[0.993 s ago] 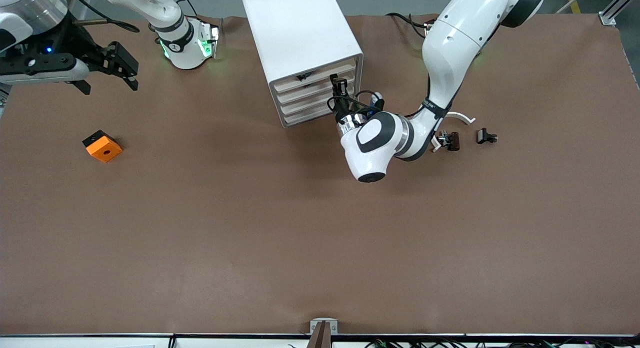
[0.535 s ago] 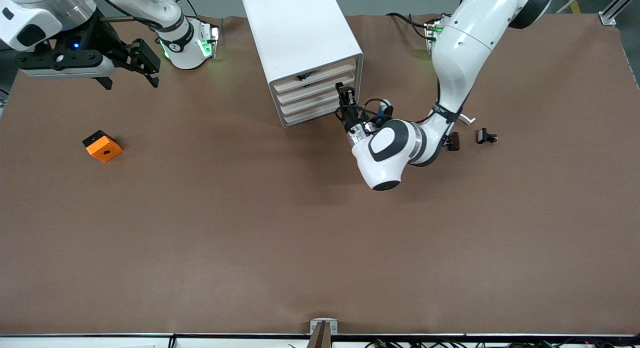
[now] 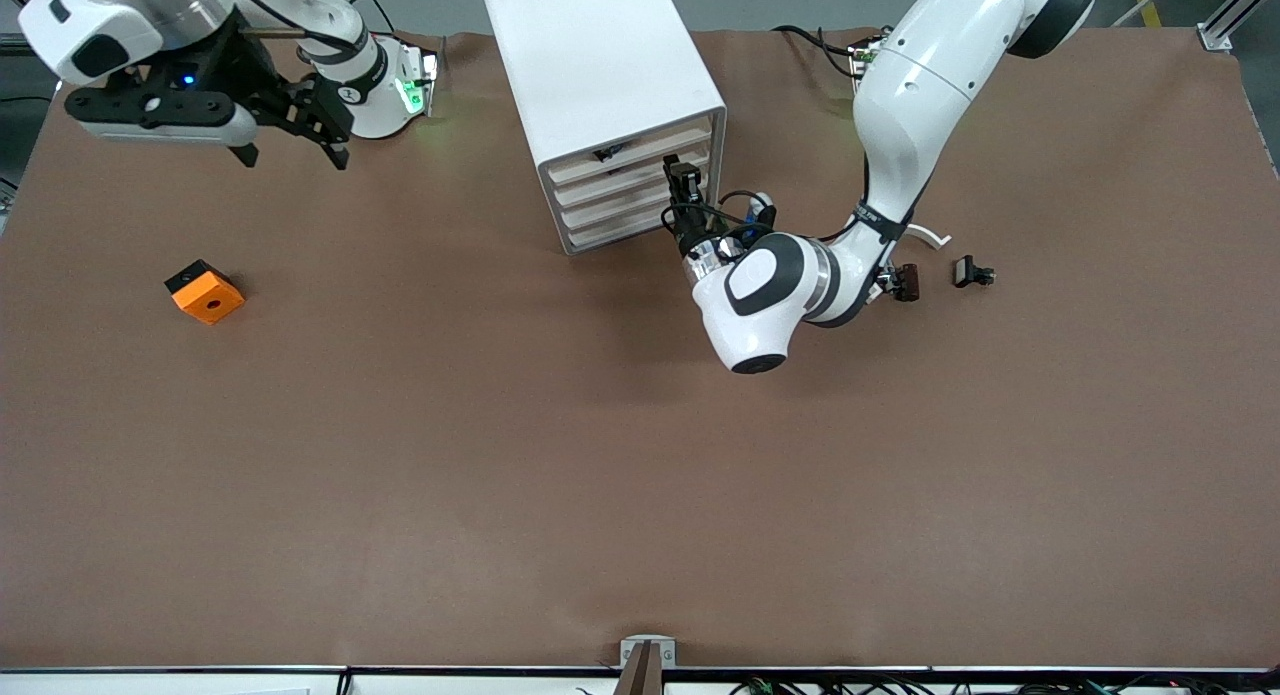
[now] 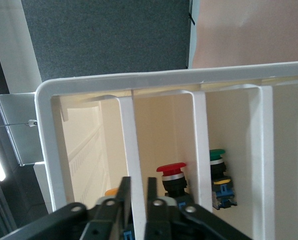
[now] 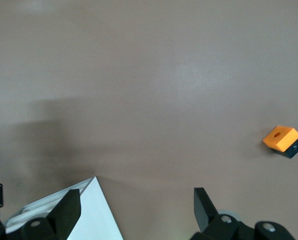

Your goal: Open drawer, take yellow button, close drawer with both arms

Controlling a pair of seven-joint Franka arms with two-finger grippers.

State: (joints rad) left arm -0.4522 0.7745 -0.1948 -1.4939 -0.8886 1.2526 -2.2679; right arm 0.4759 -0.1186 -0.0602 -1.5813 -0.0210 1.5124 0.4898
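The white cabinet point(image 3: 600, 95) has several stacked drawers point(image 3: 625, 190) with pale fronts. My left gripper point(image 3: 683, 170) is at those fronts. In the left wrist view its fingers point(image 4: 124, 192) stand narrowly open astride one drawer's white front lip point(image 4: 130, 145), with a thin gap on one side. Inside a drawer stands a button point(image 4: 171, 172) with a round red cap and a dark body. My right gripper point(image 3: 325, 135) hangs wide open and empty over the table by the right arm's base; in its own wrist view point(image 5: 136, 200) nothing is between the fingers.
An orange square block point(image 3: 205, 292) with a centre hole lies toward the right arm's end. Two small dark clip parts point(image 3: 905, 280) point(image 3: 972, 272) and a white curved piece point(image 3: 928, 237) lie beside the left arm. A green-capped button point(image 4: 217, 157) sits in a neighbouring drawer.
My right gripper has travelled from the table's end toward the cabinet, still open. My left gripper drew slightly away from the drawer fronts, then came back.
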